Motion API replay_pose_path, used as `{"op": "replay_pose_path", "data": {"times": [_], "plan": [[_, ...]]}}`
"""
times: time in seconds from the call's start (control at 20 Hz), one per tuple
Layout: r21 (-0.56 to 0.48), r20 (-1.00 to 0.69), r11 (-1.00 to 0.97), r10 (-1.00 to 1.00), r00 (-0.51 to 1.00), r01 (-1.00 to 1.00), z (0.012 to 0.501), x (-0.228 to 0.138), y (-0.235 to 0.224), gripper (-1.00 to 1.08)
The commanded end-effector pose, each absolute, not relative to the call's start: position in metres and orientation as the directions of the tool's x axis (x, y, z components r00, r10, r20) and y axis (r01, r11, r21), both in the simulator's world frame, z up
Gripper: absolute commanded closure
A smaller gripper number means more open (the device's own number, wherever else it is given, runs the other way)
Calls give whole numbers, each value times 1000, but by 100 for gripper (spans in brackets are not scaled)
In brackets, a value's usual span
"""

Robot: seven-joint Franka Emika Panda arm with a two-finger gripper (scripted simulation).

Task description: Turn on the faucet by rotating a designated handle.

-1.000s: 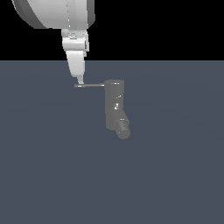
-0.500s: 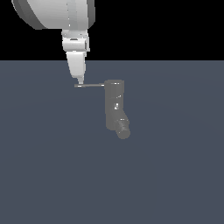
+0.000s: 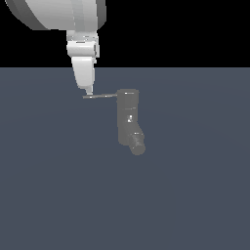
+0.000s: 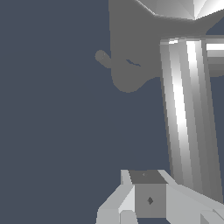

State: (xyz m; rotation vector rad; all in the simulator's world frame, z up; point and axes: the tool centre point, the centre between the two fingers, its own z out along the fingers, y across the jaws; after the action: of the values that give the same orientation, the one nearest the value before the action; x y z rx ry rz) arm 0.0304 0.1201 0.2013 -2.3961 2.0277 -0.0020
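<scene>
Your arm has moved slightly in the last second: your gripper [image 3: 88, 91], clenched, still rests at the handle [image 3: 100, 96] tip; the faucet [image 3: 129, 119] is just starting to turn.

A bare simulated stage: flat slate-blue floor [image 3: 195, 195] under a black backdrop [image 3: 185, 29].

The floor runs unbroken from 6 o'clock up to a straight horizon, where solid black fills the band toward 12 o'clock; light is even, without distinct shadows.
</scene>
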Motion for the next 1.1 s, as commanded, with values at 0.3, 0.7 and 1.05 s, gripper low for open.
{"op": "replay_pose_path", "data": {"times": [0.3, 0.7, 1.05], "plan": [[0, 1, -163, -987, 163, -987, 201, 5, 114, 108], [0, 0, -163, -987, 163, -987, 201, -18, 109, 108], [0, 0, -163, -987, 163, -987, 202, -39, 105, 108]]}}
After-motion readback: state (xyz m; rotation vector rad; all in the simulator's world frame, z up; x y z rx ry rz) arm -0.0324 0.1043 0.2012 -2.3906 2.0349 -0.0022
